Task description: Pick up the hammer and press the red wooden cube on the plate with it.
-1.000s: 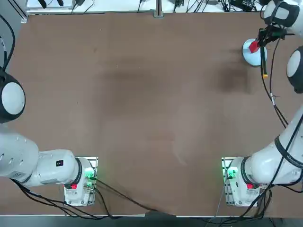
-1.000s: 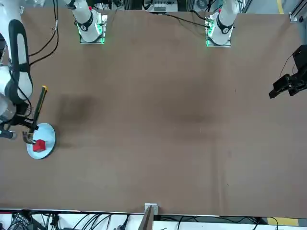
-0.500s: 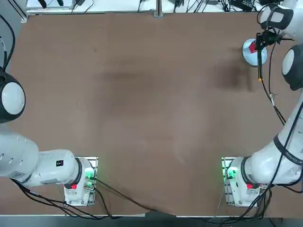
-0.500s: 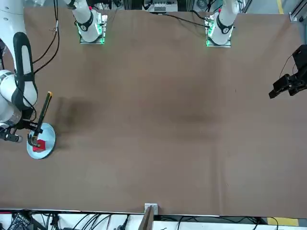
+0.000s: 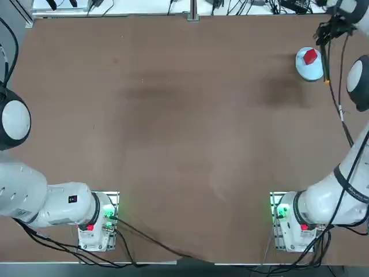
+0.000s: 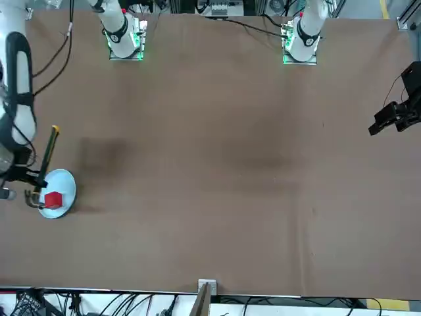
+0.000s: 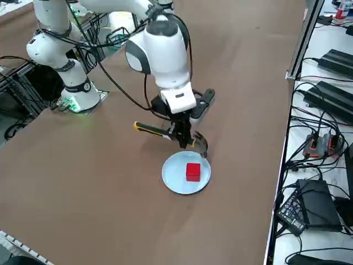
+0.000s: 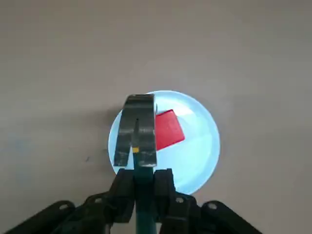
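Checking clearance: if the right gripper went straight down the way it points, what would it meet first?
Probably the plate: the right gripper, shut on the hammer, hangs above it, beside the red wooden cube. Depth is uncertain.

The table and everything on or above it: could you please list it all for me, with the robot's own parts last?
table: one, brown, fills the top view.
plate: one, pale blue-white, far right corner of the table in the top view.
red wooden cube: one, bright red, lying on the plate, uncovered.
hammer: one, dark handle with an orange tip and a dark metal head, held above the table beside the plate, the head near the plate's rim.
right gripper: one, black, shut on the hammer's handle close to the head, raised beside the plate.
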Robot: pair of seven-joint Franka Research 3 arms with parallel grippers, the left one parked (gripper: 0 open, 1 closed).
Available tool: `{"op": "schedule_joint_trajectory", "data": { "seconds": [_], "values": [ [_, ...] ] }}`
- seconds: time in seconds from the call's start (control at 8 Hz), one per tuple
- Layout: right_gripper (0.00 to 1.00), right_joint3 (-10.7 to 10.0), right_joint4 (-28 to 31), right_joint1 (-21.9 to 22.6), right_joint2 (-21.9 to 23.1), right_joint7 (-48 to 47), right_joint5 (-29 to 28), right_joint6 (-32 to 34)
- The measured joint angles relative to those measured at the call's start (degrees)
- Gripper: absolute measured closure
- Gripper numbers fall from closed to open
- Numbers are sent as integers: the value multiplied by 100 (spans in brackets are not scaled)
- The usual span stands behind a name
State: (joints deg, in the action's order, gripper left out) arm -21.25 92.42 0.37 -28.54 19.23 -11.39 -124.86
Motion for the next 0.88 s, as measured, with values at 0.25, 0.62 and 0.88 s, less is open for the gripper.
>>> {"op": "schedule_joint_trajectory", "data": {
  "seconds": [0.25,0.62,0.88],
  "values": [
    [79,3,-1,-141,-147,133,-81,90],
    [79,57,-1,-146,-690,151,-477,-22],
    [79,69,-25,-138,-701,151,-502,-31]
  ]
}}
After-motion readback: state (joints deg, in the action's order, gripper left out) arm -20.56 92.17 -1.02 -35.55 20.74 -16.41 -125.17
